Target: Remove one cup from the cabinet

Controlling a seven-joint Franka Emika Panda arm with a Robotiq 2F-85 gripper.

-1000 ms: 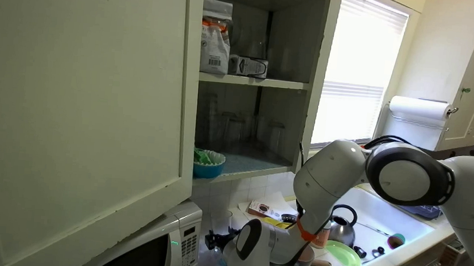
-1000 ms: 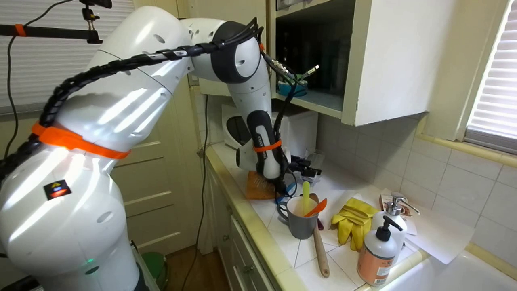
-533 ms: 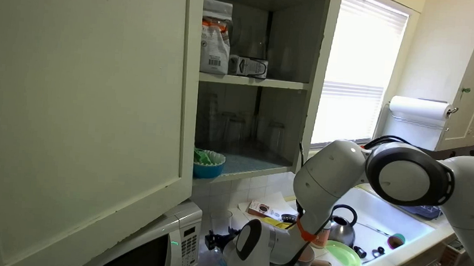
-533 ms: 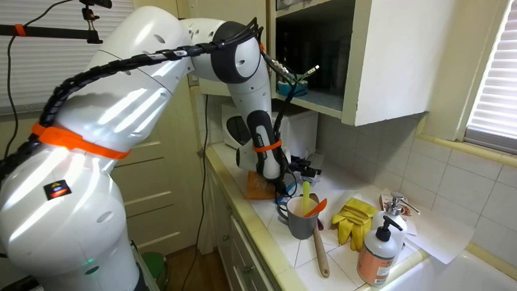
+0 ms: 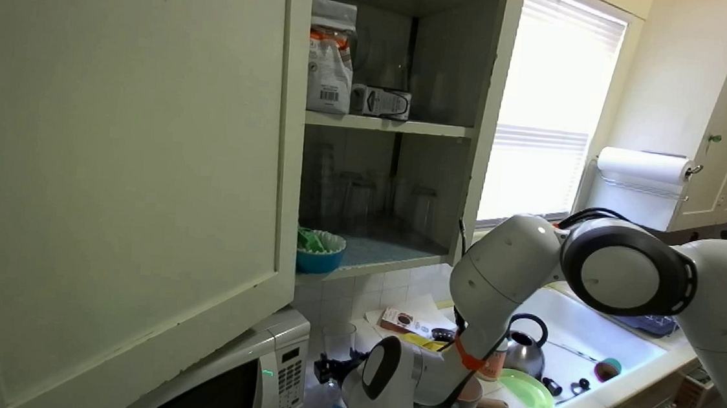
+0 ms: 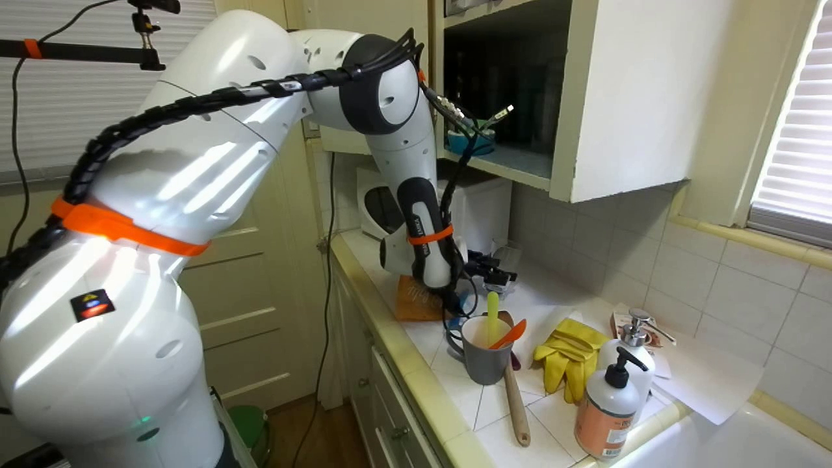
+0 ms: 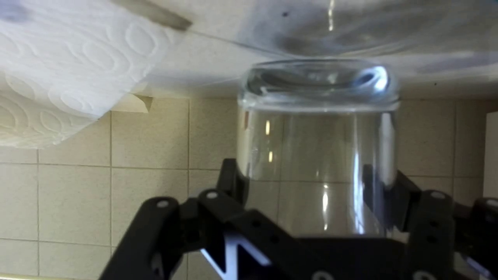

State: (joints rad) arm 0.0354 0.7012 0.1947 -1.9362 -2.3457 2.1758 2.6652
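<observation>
In the wrist view, the Robotiq gripper (image 7: pixel 317 186) grips a clear drinking glass (image 7: pixel 319 136), a black fingertip pad (image 7: pixel 230 182) against either side; the glass's thick base faces the pale countertop (image 7: pixel 214 58), though whether it touches cannot be told; an embossed paper towel (image 7: pixel 78 66) is near, in front of beige wall tiles (image 7: pixel 149 202).

In an exterior view, the cream-white cabinet (image 5: pixel 495 110) stands open; its upper shelf (image 5: pixel 437 130) bears a bag (image 5: pixel 331 59) with orange print and a barcode, and beside it a black-and-white carton (image 5: pixel 381 102) whose lettering is too small to read; clear tumblers (image 5: pixel 423 210) and a blue bowl (image 5: pixel 320 261) sit on the lower shelf (image 5: pixel 392 248); the held glass is outside, lower than the cabinet and near the microwave (image 5: pixel 271 346), whose keypad (image 5: pixel 293 372) markings are illegible.

In an exterior view, the arm (image 6: pixel 195 162) carries a black sticker (image 6: pixel 92 305) with a yellow triangle; the orange label on a pump bottle (image 6: pixel 608 419) and the pale script on an orange packet (image 6: pixel 419 300) cannot be read; a gray mug (image 6: pixel 486 359) holds yellow-green and orange utensils (image 6: pixel 493 318).
</observation>
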